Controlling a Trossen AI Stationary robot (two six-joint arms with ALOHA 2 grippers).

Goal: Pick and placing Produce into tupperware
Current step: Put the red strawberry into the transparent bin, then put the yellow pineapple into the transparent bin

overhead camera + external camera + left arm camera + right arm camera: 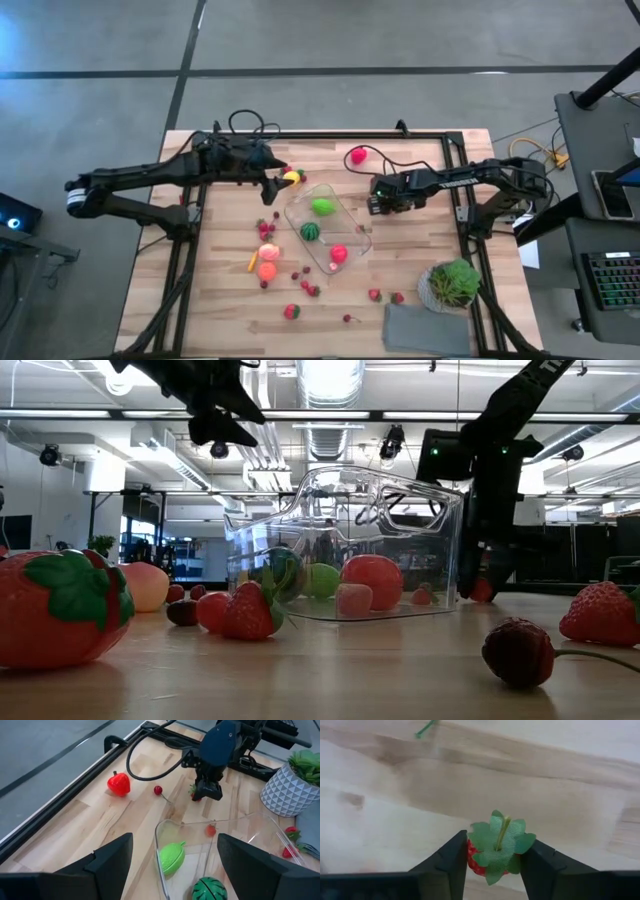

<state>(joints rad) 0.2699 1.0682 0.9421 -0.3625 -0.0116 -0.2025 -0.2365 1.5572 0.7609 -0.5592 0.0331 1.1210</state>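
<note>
Now strawberry (pixel 496 851) pinched btwn right gripper (pixel 495 865) jaws, beside tupperware (pixel 327 229).

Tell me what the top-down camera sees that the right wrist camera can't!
Only the top-down view shows the clear tub holding fruit, the potted plant, the grey cloth and the left tool beside the tub. Only the right wrist view shows the small strawberry and its green leaves pinched between the right tool's fingers. Both show the wooden table and the right tool.

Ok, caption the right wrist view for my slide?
Right gripper closed on a small red strawberry just above the wooden table.
</note>
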